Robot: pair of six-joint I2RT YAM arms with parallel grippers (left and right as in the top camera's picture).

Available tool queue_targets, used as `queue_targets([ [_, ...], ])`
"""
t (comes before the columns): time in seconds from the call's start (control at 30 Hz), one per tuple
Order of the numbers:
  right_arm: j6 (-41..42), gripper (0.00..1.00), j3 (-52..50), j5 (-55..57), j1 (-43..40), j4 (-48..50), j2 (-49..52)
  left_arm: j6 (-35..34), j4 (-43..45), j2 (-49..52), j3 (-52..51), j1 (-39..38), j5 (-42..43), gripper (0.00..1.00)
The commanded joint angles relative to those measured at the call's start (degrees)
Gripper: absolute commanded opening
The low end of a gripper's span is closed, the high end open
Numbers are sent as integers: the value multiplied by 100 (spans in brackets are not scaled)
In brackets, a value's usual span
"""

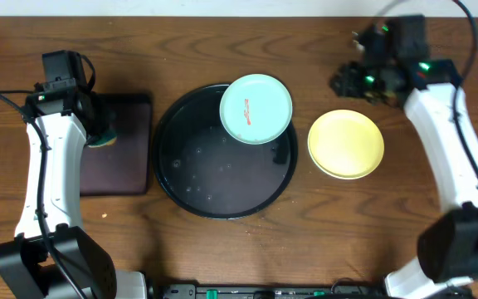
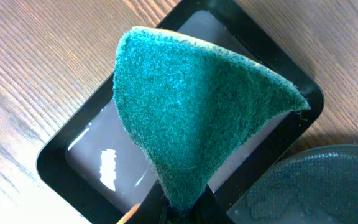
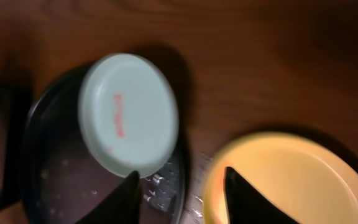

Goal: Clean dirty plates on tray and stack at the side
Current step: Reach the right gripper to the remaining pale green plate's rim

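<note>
The job is sitting partway through, by my reading. One mint plate (image 1: 256, 109) is lying on the upper right part of the round tray (image 1: 181, 166), overhanging its rim. It is showing a thin red smear at centre, so it is looking not yet cleaned. The yellow plate (image 1: 346, 144) is resting off the tray, on the table (image 1: 305, 249) just beside the tray's right edge. No smear is showing on it, so it is looking done and placed. A second edge is peeking out along its lower left, but whether another plate is lying under it I cannot tell. What is left, then, is likely wiping the mint plate and stacking it at the side with the yellow one.

The left pincer (image 2: 182, 210) is clamping a green sponge (image 2: 191, 106) by one corner and hanging over the small rectangular tray (image 2: 86, 155), which is holding a shallow film of water. The right pincer (image 3: 182, 193) is opening, fingers partly apart with nothing between them, held above the table near the two plates.

The table is showing dark wood grain and looking dry, while the round tray is carrying scattered droplets. Little of the room beyond the table is showing, only a pale strip along the far edge and a black base (image 1: 247, 291) along the near edge
</note>
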Motion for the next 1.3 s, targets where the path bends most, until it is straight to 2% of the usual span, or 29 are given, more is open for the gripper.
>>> queue_targets([
  [0.0,-437,45,721,-157,413,-212,1064,114,-15,-15,118,24,-72,7],
  [0.13,-540,47,1556,-166,660,-382,2164,114,-13,-15,118,24,-72,7],
  [0.37,-538,45,1757,-175,839,-249,3025,116,-17,-15,118,24,-72,7],
  [0.43,-538,38,1757,-173,839,-254,3115,116,-15,-15,118,24,-72,7],
  [0.6,-535,11,1766,-157,839,-240,3110,116,-33,-15,118,24,-72,7],
  [0.73,-516,2,1816,-157,835,-282,3001,116,-33,-15,118,24,-72,7],
  [0.97,-466,1,1834,-160,977,-396,2396,114,-33,-15,118,24,-70,7],
  [1.27,302,1,1604,-155,1805,-938,2326,116,-57,-15,-101,-111,339,7],
])
